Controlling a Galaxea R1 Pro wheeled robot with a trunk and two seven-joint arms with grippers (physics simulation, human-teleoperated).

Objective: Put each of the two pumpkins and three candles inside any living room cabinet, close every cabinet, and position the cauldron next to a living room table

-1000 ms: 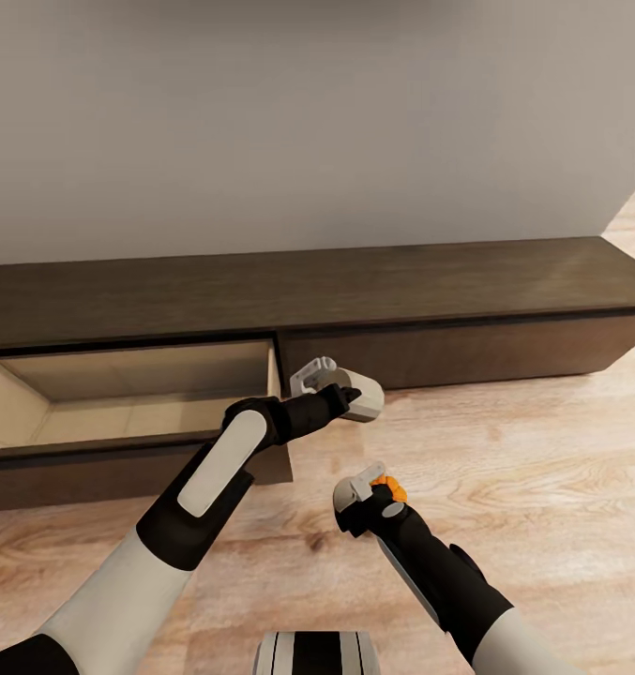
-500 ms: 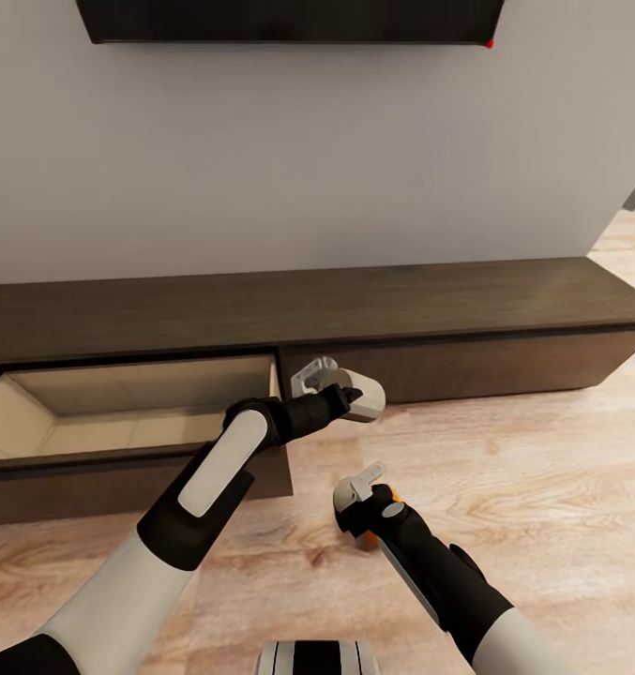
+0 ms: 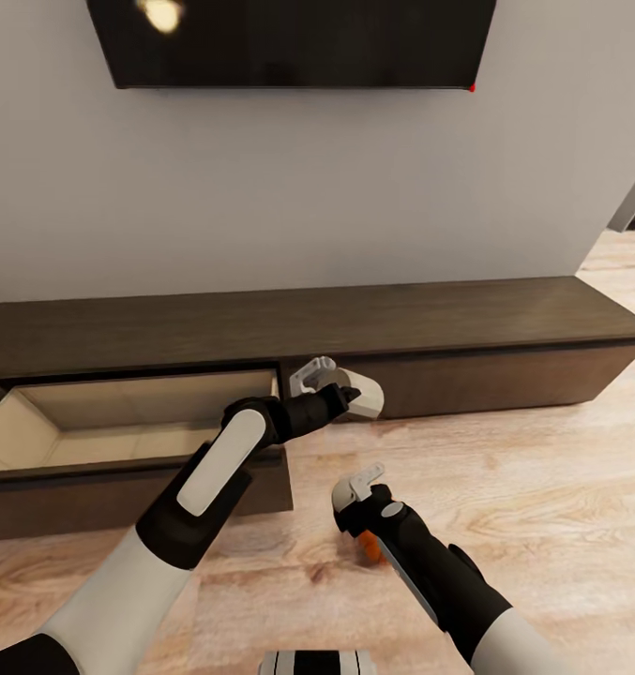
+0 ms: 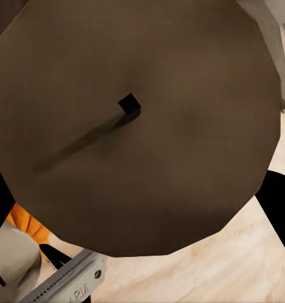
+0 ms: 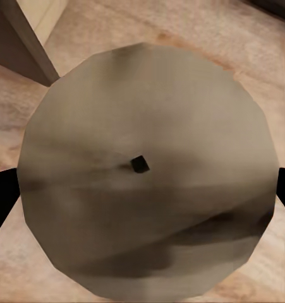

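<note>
Head view: your left gripper (image 3: 347,394) is clamped on a candle (image 3: 366,394) just off the right front corner of the cabinet (image 3: 401,319) drawer (image 3: 120,427), which is pulled out w/ nothing visible in it. Right gripper (image 3: 357,495) is low over the floor, a pumpkin (image 3: 371,547) under it; jaws — can't tell.

Left wrist: candle top (image 4: 136,120) close up.

Right wrist: second candle (image 5: 148,170) between the fingers.

Judgement: nothing stowed yet; cauldron and closing still to do.

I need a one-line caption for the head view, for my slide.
Left gripper holds a candle beside the cabinet's open drawer; a pumpkin peeks out under the right gripper.
</note>
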